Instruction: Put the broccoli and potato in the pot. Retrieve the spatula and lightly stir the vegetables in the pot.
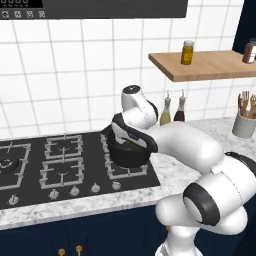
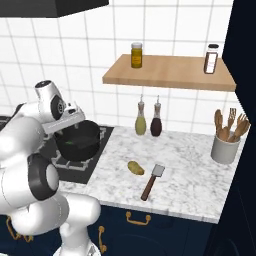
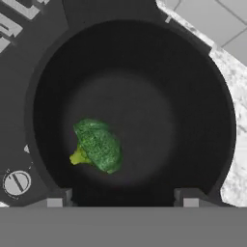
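1. The hand hangs over the pot, fingers apart, empty; the broccoli lies on the pot's floor.
2. The potato rests on the desk, just beside the spatula; both well apart from the pot.

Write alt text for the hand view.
A green broccoli floret lies alone on the bottom of the round black pot, seen from straight above. The hand's two open fingertips frame the pot's near rim.
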